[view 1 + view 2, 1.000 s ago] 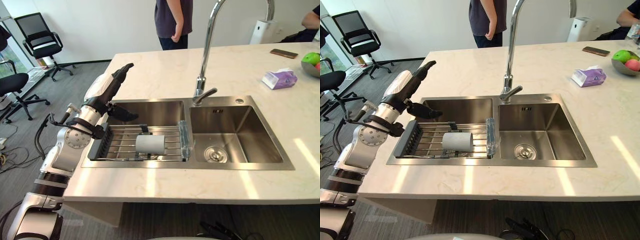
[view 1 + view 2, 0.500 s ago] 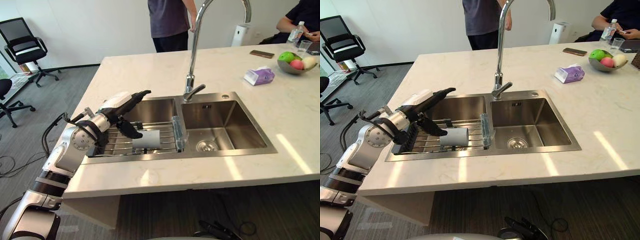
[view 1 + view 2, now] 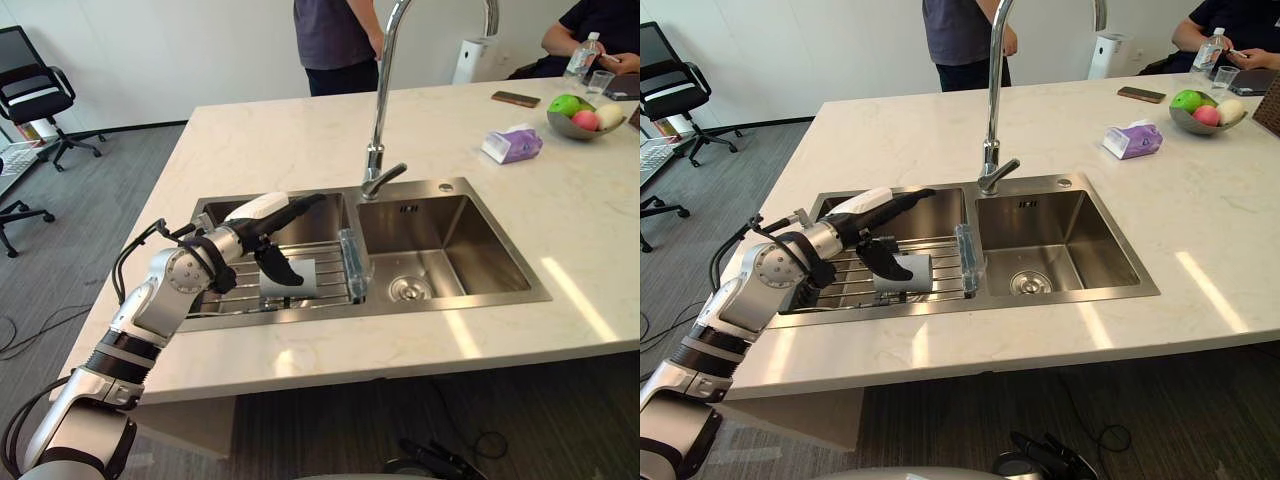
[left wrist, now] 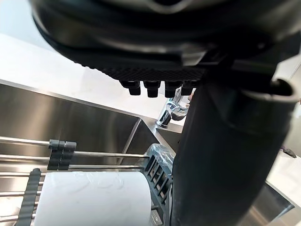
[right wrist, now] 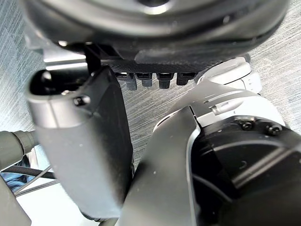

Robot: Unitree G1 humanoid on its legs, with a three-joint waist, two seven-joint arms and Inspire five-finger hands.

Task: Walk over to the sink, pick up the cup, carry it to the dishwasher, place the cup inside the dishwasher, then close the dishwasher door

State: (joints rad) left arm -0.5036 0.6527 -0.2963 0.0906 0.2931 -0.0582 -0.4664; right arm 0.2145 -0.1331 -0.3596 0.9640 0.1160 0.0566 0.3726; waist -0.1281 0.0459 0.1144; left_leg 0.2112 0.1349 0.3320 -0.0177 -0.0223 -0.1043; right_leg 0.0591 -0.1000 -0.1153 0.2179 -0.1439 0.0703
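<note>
Dark left robot hand open, fingers straight above double stainless-steel sink, thumb angled down close beside pale cylindrical cup lying sideways on wire drying rack under palm, right hand open above grey carpet

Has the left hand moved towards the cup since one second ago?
Yes. From above the sink's left edge, the left hand has lowered over the rack, its thumb now before the cup.
</note>
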